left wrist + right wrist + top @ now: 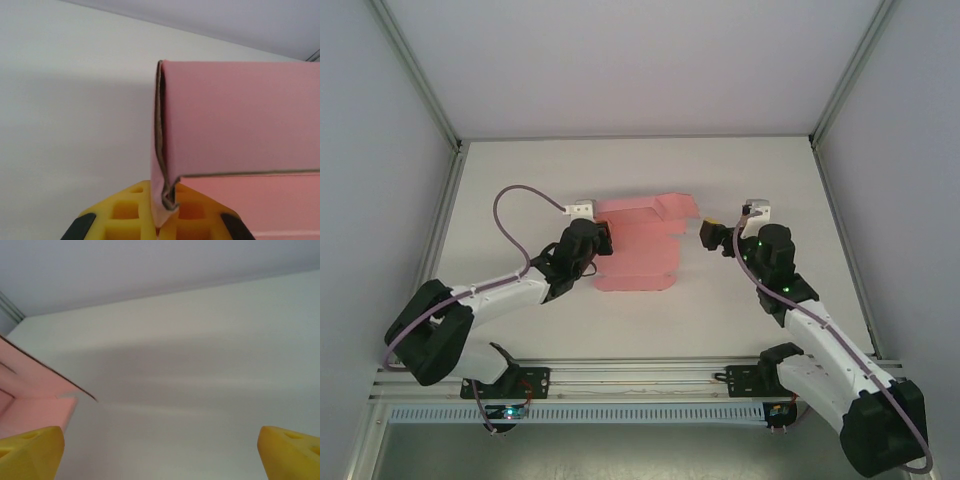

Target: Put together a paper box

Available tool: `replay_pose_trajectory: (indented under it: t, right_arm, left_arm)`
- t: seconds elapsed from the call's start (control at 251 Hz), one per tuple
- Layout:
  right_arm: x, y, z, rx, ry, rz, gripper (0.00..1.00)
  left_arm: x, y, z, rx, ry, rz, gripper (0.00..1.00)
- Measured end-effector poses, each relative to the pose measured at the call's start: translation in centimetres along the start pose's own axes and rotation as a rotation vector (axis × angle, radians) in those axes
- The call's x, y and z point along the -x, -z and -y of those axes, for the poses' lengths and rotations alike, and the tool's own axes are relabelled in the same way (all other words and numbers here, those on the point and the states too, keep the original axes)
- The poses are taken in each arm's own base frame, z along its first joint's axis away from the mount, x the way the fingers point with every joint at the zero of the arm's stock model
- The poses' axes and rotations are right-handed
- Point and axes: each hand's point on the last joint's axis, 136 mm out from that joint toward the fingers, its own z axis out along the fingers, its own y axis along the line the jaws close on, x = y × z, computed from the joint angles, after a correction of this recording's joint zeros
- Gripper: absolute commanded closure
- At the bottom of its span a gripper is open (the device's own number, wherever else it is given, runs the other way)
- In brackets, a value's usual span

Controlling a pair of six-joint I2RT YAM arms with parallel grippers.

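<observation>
Top external view shows the pink paper box (638,250) lying partly folded near the middle of the white table (520,170), between the two arms. The left gripper (603,240) sits at the box's left edge. In the left wrist view its yellow fingers (125,215) are closed tight on a corner of the card, where a doubled panel stands upright beside a flatter panel. The right gripper (708,235) is just beside the box's right edge, with a small gap between them. In the right wrist view its yellow fingertips (35,447) are spread wide with bare table between them, holding nothing. A raised pink flap of the box lies off to their left.
</observation>
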Motion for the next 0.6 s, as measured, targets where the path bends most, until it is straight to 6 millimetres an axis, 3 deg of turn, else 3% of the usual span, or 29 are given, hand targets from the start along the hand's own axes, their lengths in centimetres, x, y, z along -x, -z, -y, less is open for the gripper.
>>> replay_pose_trajectory:
  t: [0.18,0.299,0.599]
  right_arm:
    - [-1.8,-1.6,0.6,0.038,-0.032,-0.076,0.02]
    - [-2.3,-2.5,0.5,0.069,-0.033,-0.094,0.02]
    - [-1.4,-3.4,-0.6,0.140,-0.021,-0.055,0.02]
  left_arm:
    - [2.4,0.7,1.1,-0.029,0.025,0.046,1.00]
    - [2.1,0.8,0.9,-0.020,0.025,0.031,1.00]
    - [1.8,0.7,0.9,-0.020,0.023,0.016,1.00]
